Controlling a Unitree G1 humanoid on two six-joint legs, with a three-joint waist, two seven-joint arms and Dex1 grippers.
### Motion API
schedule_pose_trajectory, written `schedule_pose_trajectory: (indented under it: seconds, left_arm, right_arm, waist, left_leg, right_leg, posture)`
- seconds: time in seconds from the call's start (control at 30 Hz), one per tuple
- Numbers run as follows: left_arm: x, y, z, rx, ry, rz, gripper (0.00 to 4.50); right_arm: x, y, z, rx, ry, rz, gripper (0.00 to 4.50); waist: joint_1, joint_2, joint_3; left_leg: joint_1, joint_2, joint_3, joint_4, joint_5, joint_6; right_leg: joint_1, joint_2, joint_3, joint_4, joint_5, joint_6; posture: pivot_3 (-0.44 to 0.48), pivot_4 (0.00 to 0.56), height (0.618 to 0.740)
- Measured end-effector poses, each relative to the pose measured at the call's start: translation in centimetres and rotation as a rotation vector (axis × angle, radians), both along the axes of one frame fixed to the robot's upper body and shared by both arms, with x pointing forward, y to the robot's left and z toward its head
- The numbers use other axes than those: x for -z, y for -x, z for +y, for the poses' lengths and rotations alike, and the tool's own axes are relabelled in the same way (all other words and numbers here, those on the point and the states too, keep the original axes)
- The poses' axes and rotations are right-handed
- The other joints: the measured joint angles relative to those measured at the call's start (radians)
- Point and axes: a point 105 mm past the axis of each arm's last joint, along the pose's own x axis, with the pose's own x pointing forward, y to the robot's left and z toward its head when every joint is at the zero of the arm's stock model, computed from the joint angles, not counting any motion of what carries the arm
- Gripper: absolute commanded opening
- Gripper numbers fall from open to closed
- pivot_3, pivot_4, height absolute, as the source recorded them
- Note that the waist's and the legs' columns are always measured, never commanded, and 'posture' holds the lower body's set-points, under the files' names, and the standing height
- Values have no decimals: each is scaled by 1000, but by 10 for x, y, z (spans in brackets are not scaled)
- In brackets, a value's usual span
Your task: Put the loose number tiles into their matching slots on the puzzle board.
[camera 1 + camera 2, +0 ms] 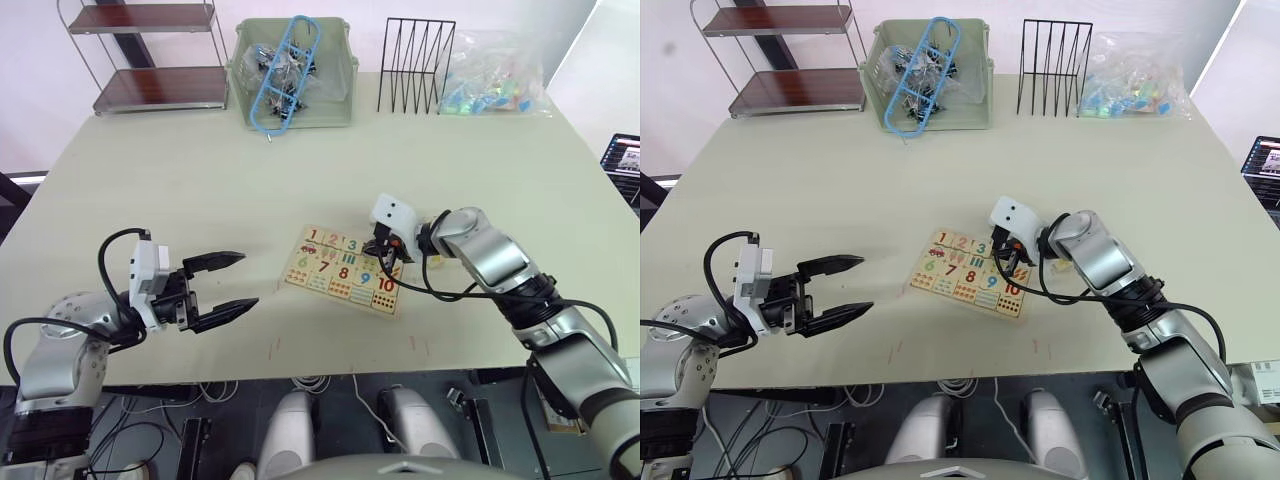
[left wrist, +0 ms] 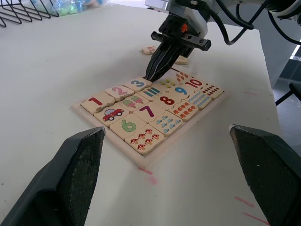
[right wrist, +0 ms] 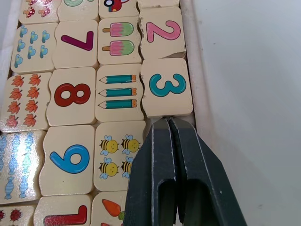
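The puzzle board [image 1: 345, 272] lies on the table, slightly right of centre. Tiles 1, 2 and 3 [image 3: 167, 85] sit in its far row, with 6 to 10 and the picture tiles beside them. My right gripper [image 1: 382, 256] is shut and points down into the recess just past tile 3, its tips at that tile's edge. The recess is mostly hidden under the fingers [image 3: 160, 155]. Two loose number tiles [image 2: 150, 49] lie on the table just beyond the board. To the left of the board hangs my left gripper [image 1: 250, 280], open and holding nothing.
Along the far edge stand a two-level shelf [image 1: 150, 55], a green bin [image 1: 335, 100] with a blue rack and clips, a black wire rack [image 1: 415, 65] and a plastic bag of coloured pieces [image 1: 495, 85]. Red marks [image 2: 247, 201] dot the table near the front.
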Motion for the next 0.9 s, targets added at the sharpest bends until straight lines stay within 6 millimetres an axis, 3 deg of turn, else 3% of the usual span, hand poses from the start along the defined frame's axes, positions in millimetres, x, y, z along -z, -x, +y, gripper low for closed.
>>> schedule_pose_trajectory:
  seconds: [0.37, 0.57, 0.9]
  left_arm:
    - [0, 0, 0, 2, -1, -3, 4500]
    - [1, -1, 3, -32, 4, -1, 4500]
    - [12, -1, 9, -122, 10, 23, 4500]
  right_arm:
    - [-3, 1, -7, 8, 7, -1, 13]
    - [-12, 5, -15, 34, -88, -24, 13]
    - [-19, 18, -48, 106, -197, -93, 13]
  waist:
    - [0, 0, 0]
    - [1, 0, 0]
    - [2, 0, 0]
  left_leg:
    - [0, 0, 0, 0, 0, 0]
    - [0, 0, 0, 0, 0, 0]
    - [0, 0, 0, 0, 0, 0]
  right_leg:
    - [0, 0, 0, 0, 0, 0]
    - [0, 0, 0, 0, 0, 0]
    - [1, 0, 0, -1, 0, 0]
  posture:
    - [0, 150, 740]
    - [0, 150, 740]
    - [0, 150, 740]
